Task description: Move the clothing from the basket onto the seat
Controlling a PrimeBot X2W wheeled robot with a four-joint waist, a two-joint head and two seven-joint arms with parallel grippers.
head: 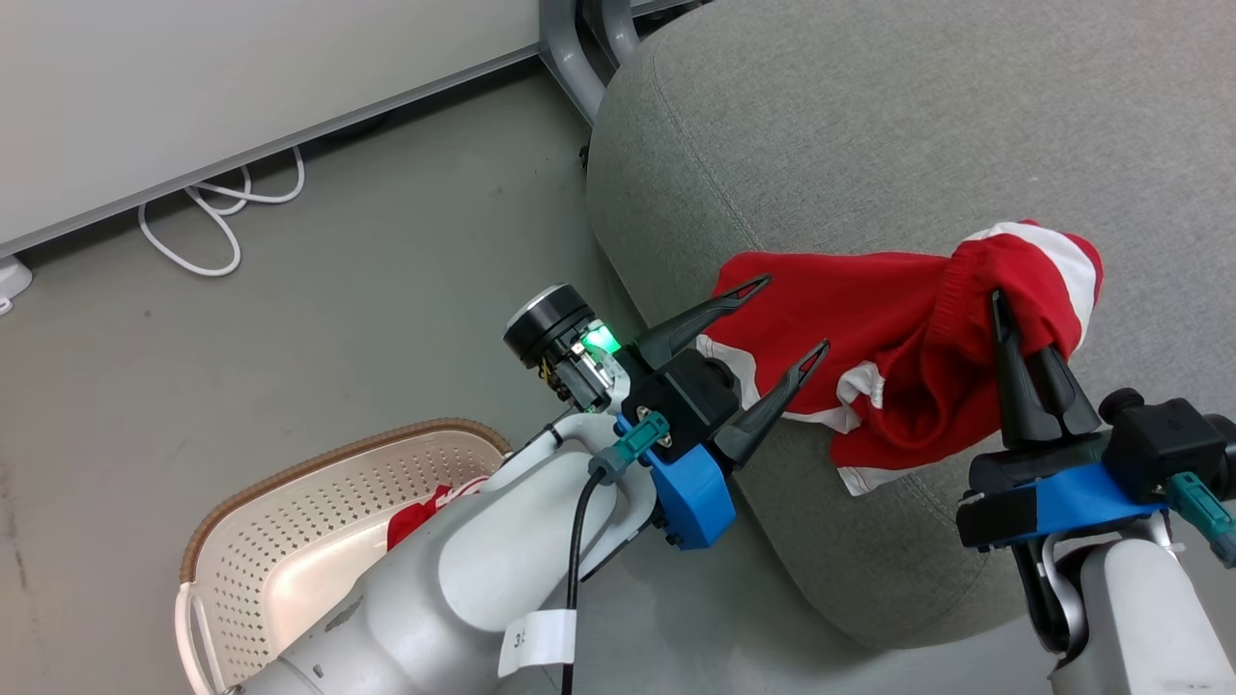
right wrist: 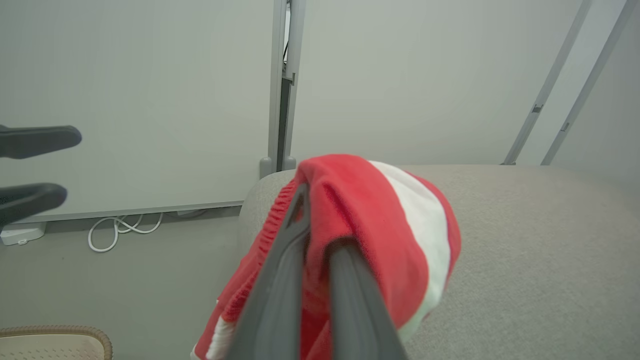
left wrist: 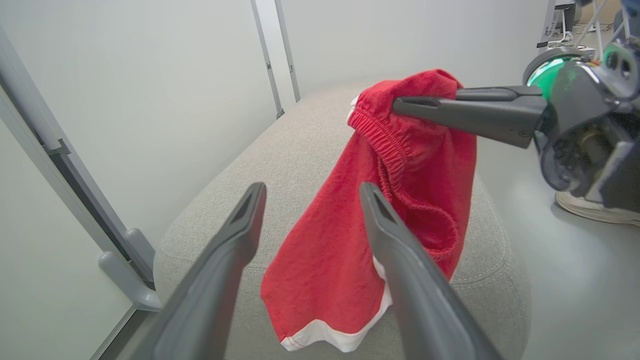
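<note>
The right hand (head: pixel 997 301) is clamped on the elastic waistband of a red garment (head: pixel 869 319), holding it bunched above the seat (head: pixel 869 125), with the white-trimmed hem draped at the cushion's front edge. To finish well, carry the garment further in over the cushion, lower it until the cloth rests, then open up so nothing slides to the floor (head: pixel 386 241). The left hand (head: pixel 792 314) is spread wide and empty just beside the hem; keep it clear. A second red garment (head: pixel 415 516) lies in the basket (head: pixel 290 541).
</note>
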